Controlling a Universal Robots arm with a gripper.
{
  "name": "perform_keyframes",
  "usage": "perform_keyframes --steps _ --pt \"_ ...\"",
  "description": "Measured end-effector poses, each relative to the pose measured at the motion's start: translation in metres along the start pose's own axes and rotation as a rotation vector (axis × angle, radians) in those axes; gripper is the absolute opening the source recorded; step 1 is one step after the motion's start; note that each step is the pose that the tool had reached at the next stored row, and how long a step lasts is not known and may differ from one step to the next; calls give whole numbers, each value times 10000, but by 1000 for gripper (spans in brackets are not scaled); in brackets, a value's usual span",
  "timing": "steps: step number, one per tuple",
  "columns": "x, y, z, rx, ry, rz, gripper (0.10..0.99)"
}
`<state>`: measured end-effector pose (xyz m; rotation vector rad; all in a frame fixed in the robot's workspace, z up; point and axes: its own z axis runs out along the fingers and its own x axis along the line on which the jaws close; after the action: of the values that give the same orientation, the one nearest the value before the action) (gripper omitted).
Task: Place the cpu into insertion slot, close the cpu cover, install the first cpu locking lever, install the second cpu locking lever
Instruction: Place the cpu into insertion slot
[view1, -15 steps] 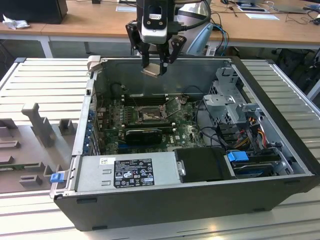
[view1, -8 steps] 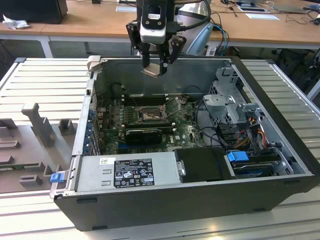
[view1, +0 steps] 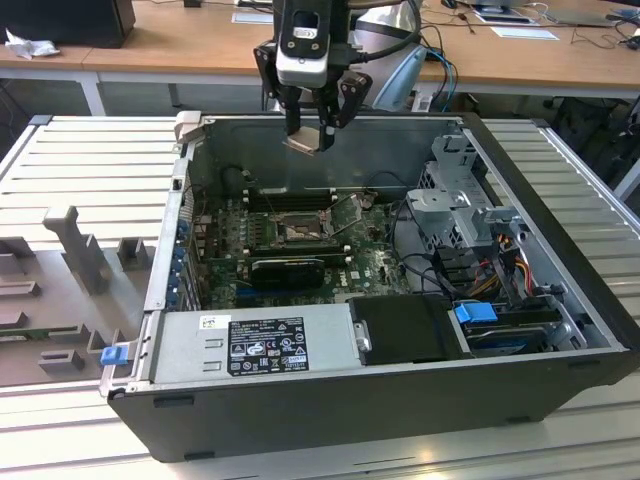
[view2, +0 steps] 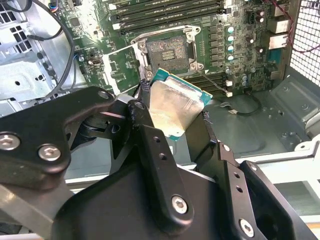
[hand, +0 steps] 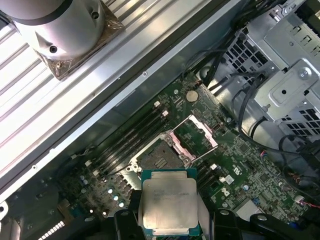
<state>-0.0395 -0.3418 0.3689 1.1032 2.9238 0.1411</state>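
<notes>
Clearly the first step is in hand. In the exterior view the gripper (view1: 309, 130) hangs over the open computer case (view1: 330, 420), clamped on the cpu (view1: 304, 142), well above the insertion slot (view1: 299, 232); the cpu cover (view1: 346, 210) stands raised. The second wrist view adds the fingers (view2: 150, 145) pinching two opposite edges. The first wrist view shows the cpu (hand: 169, 202) askew to the bare insertion slot (hand: 159, 157), so seating likely calls for turning it square
</notes>
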Motion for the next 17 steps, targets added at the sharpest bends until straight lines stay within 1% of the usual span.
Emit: perform_keyframes --steps 7,17 --pt "0 0 0 -9 -40 447 525" --pt "0 0 0 -17 -79 887 525"
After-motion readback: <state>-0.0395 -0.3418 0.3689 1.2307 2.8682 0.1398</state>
